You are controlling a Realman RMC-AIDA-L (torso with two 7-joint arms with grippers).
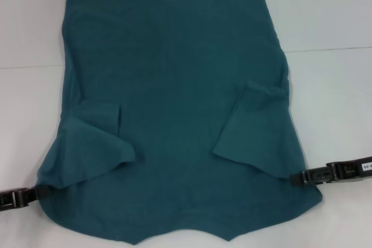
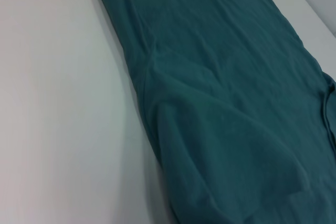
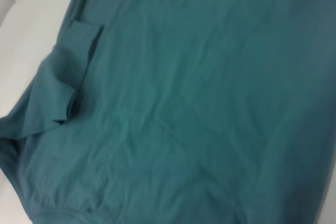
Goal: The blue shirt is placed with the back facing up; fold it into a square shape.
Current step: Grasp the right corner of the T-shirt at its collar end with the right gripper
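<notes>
Here the blue shirt lies flat on the white table, long axis running away from me, sleeves folded inward. My left gripper and right gripper sit low at its near side edges, reaching inward; the left is shut on the edge, the right's grip I cannot tell.

One blue shirt, two folded-in sleeves, two grippers: left gripper, right gripper, one table.
</notes>
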